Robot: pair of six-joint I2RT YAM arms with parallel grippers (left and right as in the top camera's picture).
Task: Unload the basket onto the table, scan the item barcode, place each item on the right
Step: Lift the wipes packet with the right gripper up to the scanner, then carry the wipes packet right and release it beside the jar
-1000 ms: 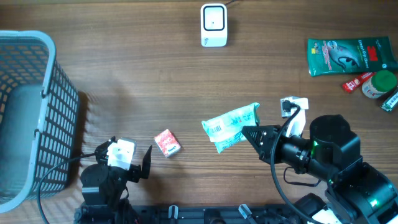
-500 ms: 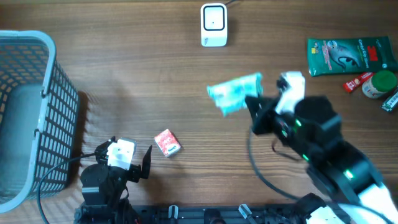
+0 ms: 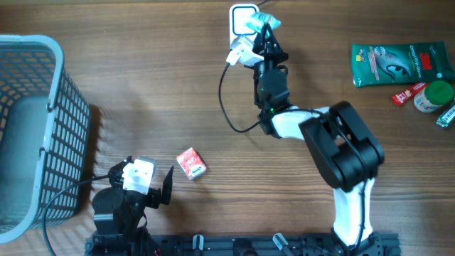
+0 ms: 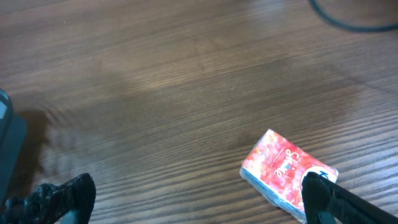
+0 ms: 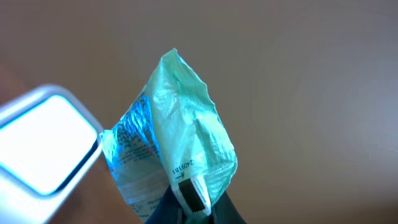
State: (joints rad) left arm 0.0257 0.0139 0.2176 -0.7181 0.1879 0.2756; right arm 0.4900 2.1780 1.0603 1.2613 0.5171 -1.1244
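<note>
Green packet [image 5: 168,149] in right tool [image 5: 190,198] half-hides scanner [image 3: 239,14]

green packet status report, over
Right gripper shut on green packet, held up at the scanner. Left gripper open, low beside the red pack. Nothing seen between packet and scanner.
</note>
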